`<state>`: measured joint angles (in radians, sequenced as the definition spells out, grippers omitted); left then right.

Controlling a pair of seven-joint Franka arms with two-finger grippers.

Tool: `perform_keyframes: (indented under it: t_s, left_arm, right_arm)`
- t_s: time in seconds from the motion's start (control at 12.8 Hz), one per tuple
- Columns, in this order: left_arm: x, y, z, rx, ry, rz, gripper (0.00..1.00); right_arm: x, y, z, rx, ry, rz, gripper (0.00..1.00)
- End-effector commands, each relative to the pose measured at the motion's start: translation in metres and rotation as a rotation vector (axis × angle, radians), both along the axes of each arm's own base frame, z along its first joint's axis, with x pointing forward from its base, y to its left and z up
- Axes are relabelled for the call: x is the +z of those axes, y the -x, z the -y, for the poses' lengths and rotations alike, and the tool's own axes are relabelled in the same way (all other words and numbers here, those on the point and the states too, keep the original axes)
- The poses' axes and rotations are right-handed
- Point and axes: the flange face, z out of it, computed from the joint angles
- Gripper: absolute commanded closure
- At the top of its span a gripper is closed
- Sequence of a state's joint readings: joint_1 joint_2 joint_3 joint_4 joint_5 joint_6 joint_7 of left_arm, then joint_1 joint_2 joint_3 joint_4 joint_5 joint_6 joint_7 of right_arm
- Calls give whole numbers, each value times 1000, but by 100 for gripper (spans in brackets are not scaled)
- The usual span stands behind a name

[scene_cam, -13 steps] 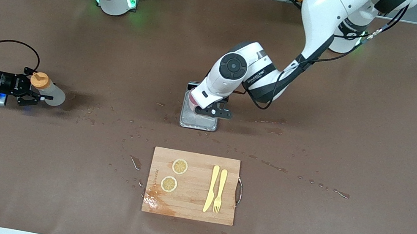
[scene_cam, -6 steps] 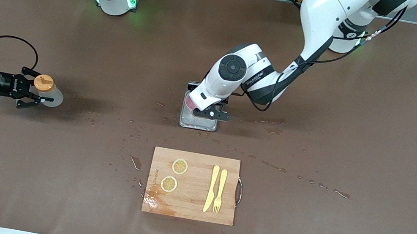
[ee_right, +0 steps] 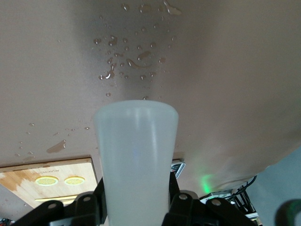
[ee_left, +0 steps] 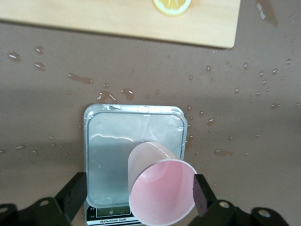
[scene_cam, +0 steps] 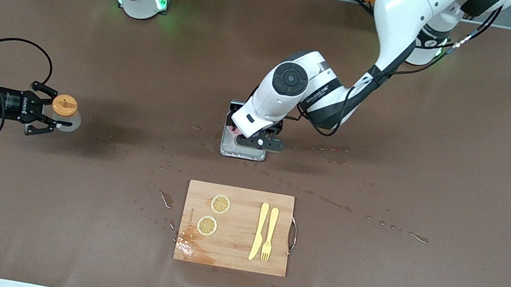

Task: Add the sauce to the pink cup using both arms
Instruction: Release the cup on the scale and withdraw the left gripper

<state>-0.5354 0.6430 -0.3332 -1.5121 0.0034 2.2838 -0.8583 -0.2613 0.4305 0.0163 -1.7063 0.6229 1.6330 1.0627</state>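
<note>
The pink cup [ee_left: 162, 190] stands upright on the grey scale [ee_left: 113, 141], rim toward the camera. My left gripper [ee_left: 136, 194] is open around it: one finger [ee_left: 199, 192] is at the cup's rim and the other [ee_left: 75, 192] stands well clear. In the front view the left gripper [scene_cam: 258, 142] covers the cup, and only a pink sliver [scene_cam: 235, 131] shows over the scale [scene_cam: 242, 152]. My right gripper [scene_cam: 54, 113] is shut on the sauce bottle [scene_cam: 65, 106] near the right arm's end of the table, orange cap up. The bottle's whitish body [ee_right: 136, 150] fills the right wrist view.
A wooden cutting board [scene_cam: 234, 234] lies nearer the front camera than the scale. It holds two lemon slices [scene_cam: 220, 204], a yellow knife [scene_cam: 260, 231] and a fork [scene_cam: 270, 233]. Water drops [scene_cam: 166, 170] are scattered on the brown table between the scale and the board.
The right gripper has turned the sauce bottle from lying tilted to cap-up and shifted slightly toward the scale. The left gripper has risen a little over the scale, hiding more of the cup.
</note>
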Motion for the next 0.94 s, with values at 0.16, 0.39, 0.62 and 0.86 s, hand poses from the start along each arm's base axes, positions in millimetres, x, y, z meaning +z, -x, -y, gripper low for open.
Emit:
perform_keyframes:
  t_s: [0.16, 0.39, 0.62, 0.86]
  left_arm:
    - [78, -26, -55, 43, -59, 37, 0]
    - [119, -58, -122, 45, -98, 46, 0]
    - [152, -95, -213, 32, -134, 50, 0]
    - [170, -117, -285, 42, -151, 57, 0]
  right_arm:
    - [30, -2, -54, -38, 78, -47, 49]
    - [40, -5, -92, -59, 134, -70, 48]
    - [52, -6, -139, -77, 212, -88, 48]
    - [60, -3, -187, -98, 329, -92, 48]
